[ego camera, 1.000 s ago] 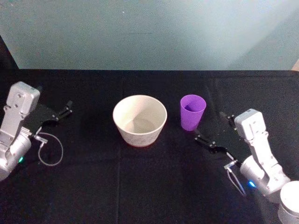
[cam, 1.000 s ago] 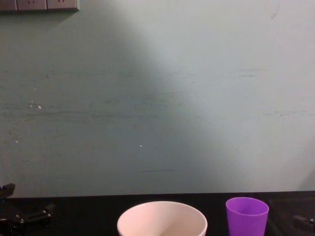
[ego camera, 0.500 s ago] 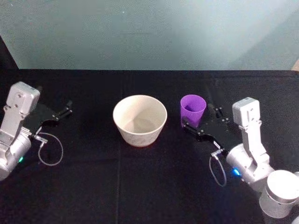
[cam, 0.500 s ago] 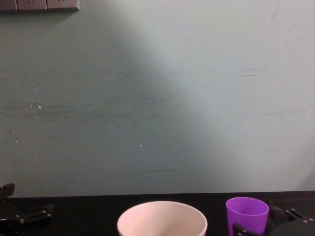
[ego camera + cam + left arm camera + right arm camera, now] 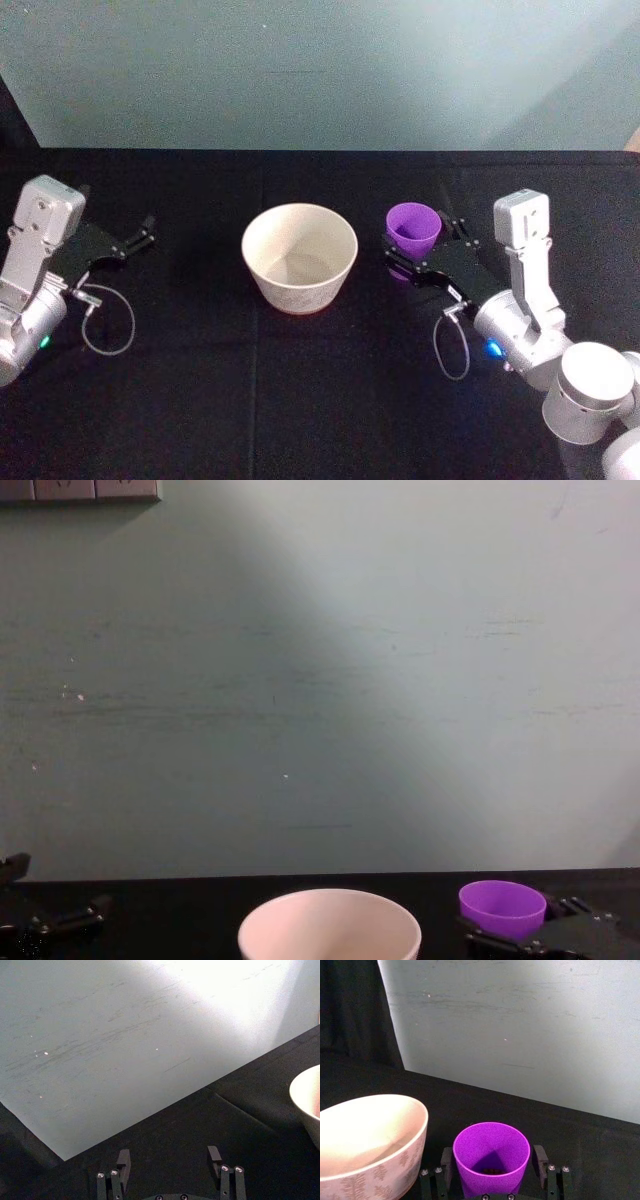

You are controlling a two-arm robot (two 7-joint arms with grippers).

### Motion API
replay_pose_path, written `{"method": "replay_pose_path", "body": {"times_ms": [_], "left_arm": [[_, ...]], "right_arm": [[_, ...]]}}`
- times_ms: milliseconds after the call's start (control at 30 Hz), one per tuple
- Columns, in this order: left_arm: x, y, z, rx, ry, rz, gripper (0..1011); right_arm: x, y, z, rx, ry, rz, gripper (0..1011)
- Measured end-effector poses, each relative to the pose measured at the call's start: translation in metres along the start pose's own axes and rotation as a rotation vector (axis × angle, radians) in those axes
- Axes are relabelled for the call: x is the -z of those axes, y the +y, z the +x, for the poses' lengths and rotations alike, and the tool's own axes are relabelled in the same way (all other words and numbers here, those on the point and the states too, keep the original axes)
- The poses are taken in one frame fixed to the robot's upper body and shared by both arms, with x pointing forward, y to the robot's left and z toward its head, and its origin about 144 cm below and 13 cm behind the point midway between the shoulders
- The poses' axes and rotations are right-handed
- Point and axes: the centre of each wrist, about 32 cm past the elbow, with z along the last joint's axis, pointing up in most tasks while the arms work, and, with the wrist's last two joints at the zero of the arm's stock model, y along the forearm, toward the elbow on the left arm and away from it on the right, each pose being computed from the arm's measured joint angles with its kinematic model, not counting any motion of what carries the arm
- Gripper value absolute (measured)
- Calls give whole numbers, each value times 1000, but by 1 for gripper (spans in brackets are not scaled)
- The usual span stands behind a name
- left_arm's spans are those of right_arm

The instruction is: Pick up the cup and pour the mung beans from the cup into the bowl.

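Small purple tapered plastic cup [image 5: 413, 226] stood upright on the black-clothed table [image 5: 300, 400], just right of the wide off-white round bowl [image 5: 298, 288], apart from it. Right gripper [image 5: 418, 250] straddled the cup low down, one finger each side, fingers apart; right wrist view showed no clear clamp. Left gripper [image 5: 143, 232] was parked far left, fingers apart.

Risks, my read:
- Off-centre close would shove the light cup sideways and could tip it and spill the beans.
- Tapered smooth wall could let the cup slip in the grip on the lift.
- Swing left at low height could clip the bowl rim.

Versus 0.5 s earlier: right gripper had moved left from beside the cup to around it. Cup, bowl and left arm unchanged.
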Motion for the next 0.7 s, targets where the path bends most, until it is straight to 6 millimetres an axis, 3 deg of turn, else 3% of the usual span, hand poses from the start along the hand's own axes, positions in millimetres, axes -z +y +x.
{"method": "replay_pose_path", "body": {"times_ms": [700], "left_arm": [[0,0,0,0,0,0,1000]], "right_arm": [[4,19,5,-27,20,-19,1000]]}}
